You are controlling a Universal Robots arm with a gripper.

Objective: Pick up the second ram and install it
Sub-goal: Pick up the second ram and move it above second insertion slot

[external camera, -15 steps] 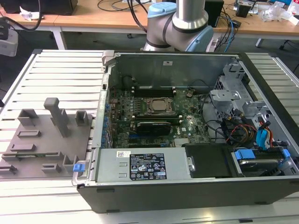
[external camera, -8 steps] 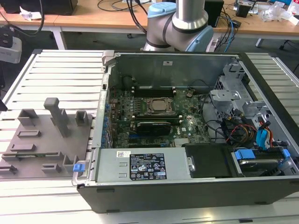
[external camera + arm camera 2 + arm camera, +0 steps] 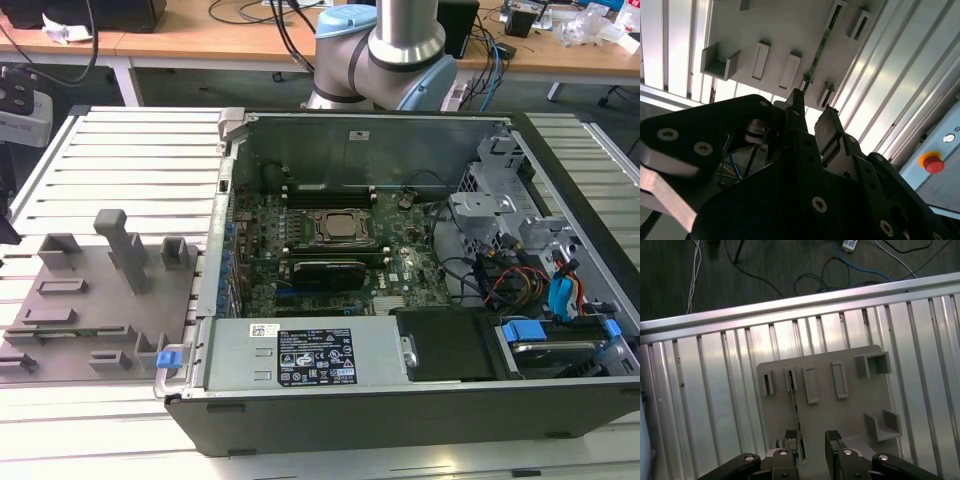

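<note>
slatted table (image 3: 140, 150): pale ribbed top that carries everything; at the exterior view's left
fixture plate (image 3: 150, 300): grey plate with raised holders and slots, at the exterior view's left, just beside the case; it appears in both wrist views as well
second ram (image 3: 795, 410): thin green stick standing on its long edge in the plate's holders; in the second wrist view (image 3: 822, 45) it runs from a far holder toward the fingers; in its fixture, not lifted
gripper (image 3: 811, 440): over the fixture plate, lined up along the stick; jaws apart with a clear gap between them, holding nothing; in the first wrist view the stick's near end falls inside that gap, closer to one finger (image 3: 790, 442) than to the other; whether that finger touches it i cannot tell
gripper, other camera (image 3: 812, 107): same spread of the two dark fingers, with the stick's near end just past their tips
arm (image 3: 405, 40): its silver and blue column rises behind the case in the exterior view
computer case (image 3: 400, 400): open, lying on its side in the middle of the exterior view
cpu socket (image 3: 340, 228): in the middle of the board inside the case
memory slots (image 3: 330, 190): long dark strips flanking the socket; whether a stick already sits in one i cannot tell
progress: early, by my reading; the gripper is positioned at the stick but has not closed on it; the grasp, the carry to the case and the seating in a slot are all not yet done
</note>
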